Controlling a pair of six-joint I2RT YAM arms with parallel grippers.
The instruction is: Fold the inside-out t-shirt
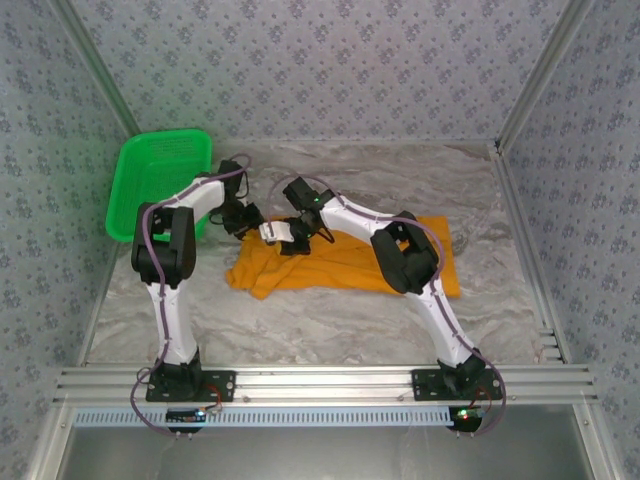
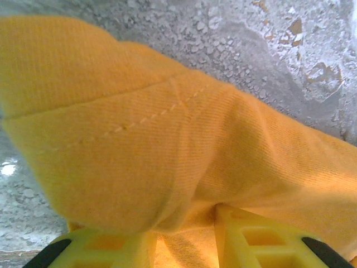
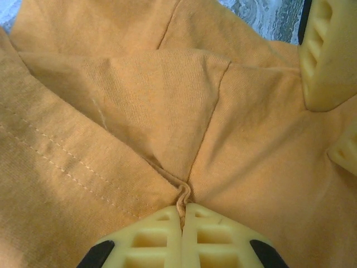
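Orange-yellow fold of t-shirt (image 3: 139, 111) tight between right fingers (image 3: 150, 240), thicker bunch between half-parted left fingers (image 2: 262, 240)

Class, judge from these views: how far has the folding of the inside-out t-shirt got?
Done: the t-shirt is folded lengthwise into a long strip, its left end still uneven. In hand: the right gripper pinches a seam fold, and the left gripper holds bunched cloth beside it. Left: tidying the left end and the folds that shorten the strip.
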